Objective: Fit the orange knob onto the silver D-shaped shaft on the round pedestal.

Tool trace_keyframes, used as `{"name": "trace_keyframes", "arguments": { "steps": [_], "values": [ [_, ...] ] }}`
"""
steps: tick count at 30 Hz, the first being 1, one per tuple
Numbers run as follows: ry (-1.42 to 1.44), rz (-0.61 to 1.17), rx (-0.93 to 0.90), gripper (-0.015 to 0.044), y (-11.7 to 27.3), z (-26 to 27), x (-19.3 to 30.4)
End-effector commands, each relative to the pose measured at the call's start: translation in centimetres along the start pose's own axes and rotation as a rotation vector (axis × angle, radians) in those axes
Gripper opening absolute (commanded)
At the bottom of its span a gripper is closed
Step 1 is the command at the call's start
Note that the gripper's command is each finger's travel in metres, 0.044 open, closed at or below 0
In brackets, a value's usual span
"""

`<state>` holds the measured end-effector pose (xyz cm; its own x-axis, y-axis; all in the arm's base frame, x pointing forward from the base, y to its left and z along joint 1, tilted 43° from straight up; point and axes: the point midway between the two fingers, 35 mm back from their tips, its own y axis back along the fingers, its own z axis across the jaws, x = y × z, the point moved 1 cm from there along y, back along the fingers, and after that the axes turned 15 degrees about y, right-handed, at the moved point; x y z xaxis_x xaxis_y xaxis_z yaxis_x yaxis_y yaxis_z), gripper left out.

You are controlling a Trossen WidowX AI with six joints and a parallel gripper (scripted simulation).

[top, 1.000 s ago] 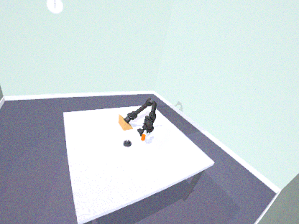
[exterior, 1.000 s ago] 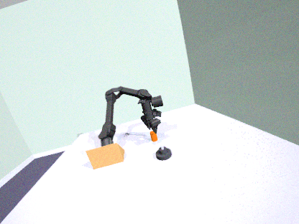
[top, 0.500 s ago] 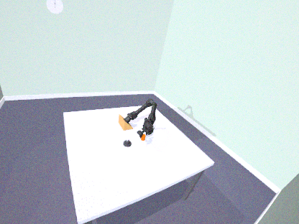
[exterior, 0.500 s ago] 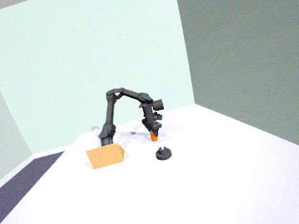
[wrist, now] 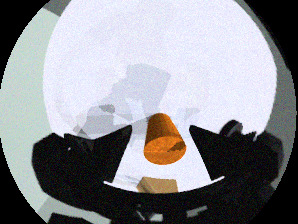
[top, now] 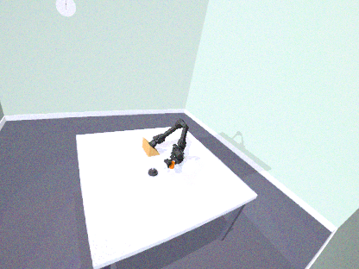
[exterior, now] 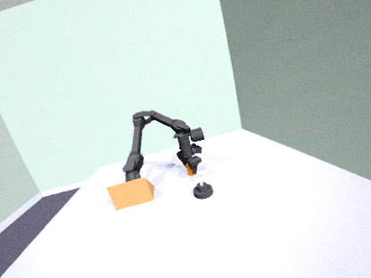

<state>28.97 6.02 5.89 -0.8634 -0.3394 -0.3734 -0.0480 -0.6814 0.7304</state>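
Observation:
The orange knob (top: 172, 165) (exterior: 190, 170) (wrist: 161, 142) stands on the white table. In the wrist view its near end shows a dark wedge-shaped patch; its underside hole is hidden. My gripper (top: 170, 163) (exterior: 192, 167) (wrist: 161, 128) is open, its black fingertips low on either side of the knob, with a gap showing on both sides in the wrist view. The dark round pedestal (top: 153, 172) (exterior: 202, 192) stands a short way from the knob, and its small silver shaft (exterior: 201, 183) points up bare. The shaft's flat side is too small to make out.
A light wooden wedge-shaped block (top: 149, 148) (exterior: 131, 194) (wrist: 159, 184) sits on the table (top: 129, 215) (exterior: 267, 232) near the arm's base. In the wrist view, the pedestal is partly behind the right finger.

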Motion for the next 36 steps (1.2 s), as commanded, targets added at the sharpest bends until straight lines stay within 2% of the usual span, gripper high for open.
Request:
{"name": "trace_keyframes", "arguments": {
  "steps": [1, 2, 13, 18, 23, 36],
  "values": [
    [-0.007, -0.001, -0.005, 0.044, -0.7, 0.1, 0.1],
    [-0.007, -0.001, -0.005, 0.044, -0.7, 0.1, 0.1],
    [-0.007, -0.001, -0.005, 0.0151, -0.7, 0.1, 0.1],
    [-0.007, -0.001, -0.005, 0.0118, -0.7, 0.1, 0.1],
    [-0.007, 0.0, -0.002, 0.0, 0.0, -0.1, 0.0],
    [0.0, 0.008, 0.013, 0.0, 3.8, -0.7, -0.3]
  ]
}}
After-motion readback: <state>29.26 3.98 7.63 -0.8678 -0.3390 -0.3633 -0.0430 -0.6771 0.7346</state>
